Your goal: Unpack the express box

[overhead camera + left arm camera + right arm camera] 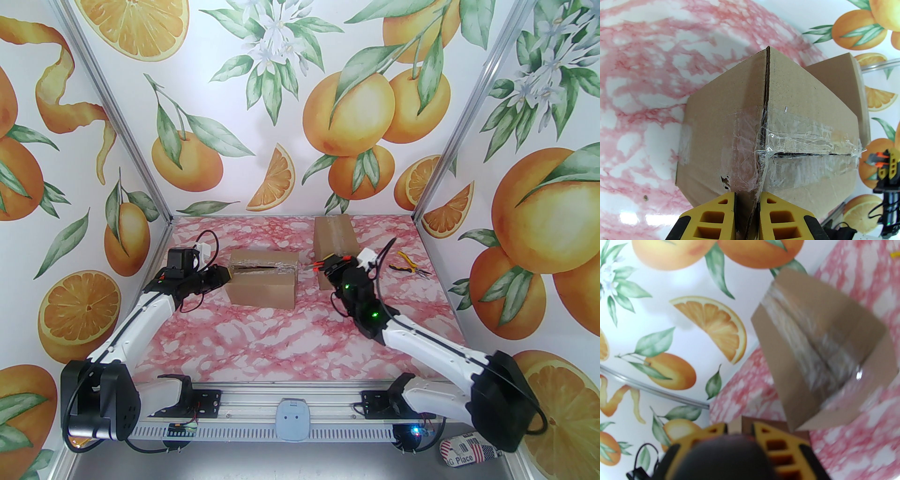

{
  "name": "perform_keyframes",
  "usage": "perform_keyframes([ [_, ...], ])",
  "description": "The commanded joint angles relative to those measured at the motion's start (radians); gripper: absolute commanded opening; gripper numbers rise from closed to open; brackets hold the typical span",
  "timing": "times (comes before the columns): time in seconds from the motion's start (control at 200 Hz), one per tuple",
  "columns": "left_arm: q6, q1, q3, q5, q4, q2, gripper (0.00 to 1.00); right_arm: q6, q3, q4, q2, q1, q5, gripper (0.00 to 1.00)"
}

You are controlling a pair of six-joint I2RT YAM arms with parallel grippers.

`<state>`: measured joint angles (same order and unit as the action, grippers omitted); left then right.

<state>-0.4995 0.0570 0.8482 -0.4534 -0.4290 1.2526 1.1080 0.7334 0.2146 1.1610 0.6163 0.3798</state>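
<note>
My left pincer is pinching the near end edge of the taped box, whose long axis and slit seam run straight away from it toward my right pincer, close by the far end, whose grip I cannot tell.
</note>
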Motion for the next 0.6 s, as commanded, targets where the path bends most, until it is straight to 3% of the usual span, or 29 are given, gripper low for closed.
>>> perform_keyframes([
  [0.0,-0.047,-0.008,-0.049,0.07,-0.199,0.041,0.18,-0.156,0.088,-0.187,-0.027,-0.002,-0.117,0.0],
  [0.08,-0.085,-0.008,-0.043,0.056,-0.177,0.019,0.23,-0.175,0.122,-0.294,-0.014,0.021,-0.182,0.0],
  [0.325,-0.277,0.046,-0.122,0.106,-0.128,-0.204,0.59,-0.127,0.15,-0.474,0.029,0.135,-0.178,0.0],
  [0.595,0.065,0.038,0.131,0.207,-0.279,-0.234,0.87,-0.099,0.225,-0.483,0.158,0.187,-0.264,0.0],
])
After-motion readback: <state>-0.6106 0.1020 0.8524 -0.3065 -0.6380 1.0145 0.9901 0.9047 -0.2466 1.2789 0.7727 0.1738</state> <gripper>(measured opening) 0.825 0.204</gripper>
